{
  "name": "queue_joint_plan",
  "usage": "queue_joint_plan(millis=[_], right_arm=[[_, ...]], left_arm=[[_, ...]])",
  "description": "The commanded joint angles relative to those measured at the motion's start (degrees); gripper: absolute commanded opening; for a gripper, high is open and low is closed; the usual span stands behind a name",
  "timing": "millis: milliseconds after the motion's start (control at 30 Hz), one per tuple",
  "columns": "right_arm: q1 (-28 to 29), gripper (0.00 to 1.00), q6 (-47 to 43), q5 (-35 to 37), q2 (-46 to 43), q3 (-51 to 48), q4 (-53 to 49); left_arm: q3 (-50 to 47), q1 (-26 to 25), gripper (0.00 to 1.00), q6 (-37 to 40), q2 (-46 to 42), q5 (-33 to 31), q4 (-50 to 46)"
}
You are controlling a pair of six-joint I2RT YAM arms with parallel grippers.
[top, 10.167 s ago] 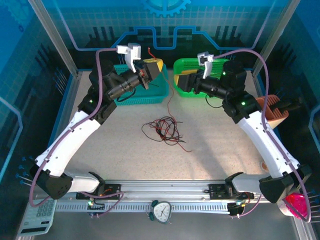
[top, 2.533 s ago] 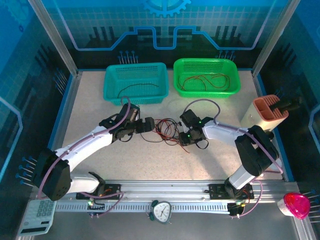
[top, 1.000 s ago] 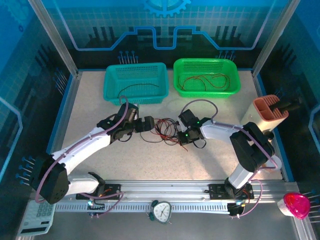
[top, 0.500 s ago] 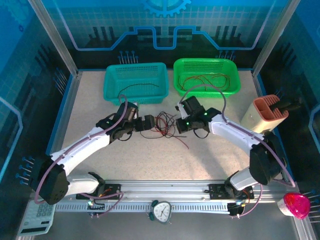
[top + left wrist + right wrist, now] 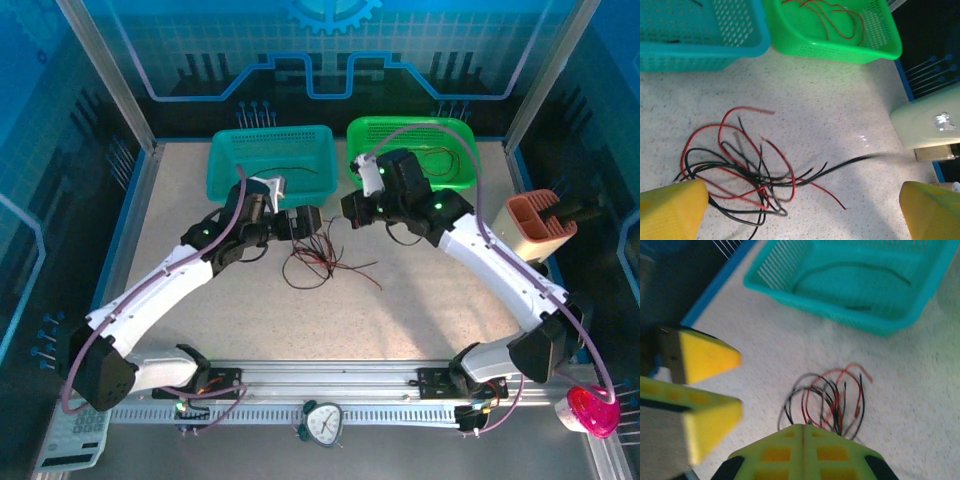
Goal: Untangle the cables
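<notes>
The cables (image 5: 322,262) lie in a loose red and black tangle in the middle of the table, also seen in the left wrist view (image 5: 745,175) and the right wrist view (image 5: 832,400). My left gripper (image 5: 303,224) hovers open just above and left of the tangle, its yellow fingers (image 5: 675,210) wide apart with nothing between them. My right gripper (image 5: 350,207) is raised in front of the green basket, jaws shut (image 5: 802,426) on a black cable (image 5: 875,158) that stretches blurred up out of the tangle.
A teal basket (image 5: 270,132) at the back holds a black cable (image 5: 290,172). The green basket (image 5: 440,123) beside it holds red cables (image 5: 840,22). A beige holder (image 5: 540,225) stands at the right edge. A clock (image 5: 322,422) sits on the near rail.
The right gripper has risen from the table towards the green basket, still shut, pulling a black cable. The left gripper lifted and shifted slightly right. The tangle spread out a little.
</notes>
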Motion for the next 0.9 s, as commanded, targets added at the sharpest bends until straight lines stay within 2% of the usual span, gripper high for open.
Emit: queue_joint_plan(millis=[0,300,467,567,633,733,867], right_arm=[[-0.19,0.00,1.06,-3.80,-1.96,5.25,1.58],[-0.18,0.00,-0.07,-3.87,-2.25,11.96,5.33],[-0.43,0.01,0.66,0.08,-2.92,4.62,3.08],[-0.45,0.23,2.79,0.38,-5.76,-5.35,2.52],[0.12,0.33,3.37,0.06,-8.16,-12.12,2.24],[2.17,0.39,4.05,1.96,-11.66,-19.76,0.02],[3.86,0.48,8.32,-0.41,-15.54,-26.65,-0.61]], left_arm=[[3.54,-0.41,0.99,4.28,-1.13,2.71,1.81],[7.00,-0.06,0.99,10.98,-2.18,3.78,3.86],[4.91,0.02,0.99,10.53,-3.12,2.97,3.03],[2.36,0.07,0.99,10.18,-5.14,0.04,1.58],[0.25,0.29,0.99,9.61,-7.10,-2.22,1.18],[-2.56,1.14,0.99,7.75,-9.88,-5.25,0.74],[-4.60,2.54,0.99,5.39,-12.08,-7.69,0.46]])
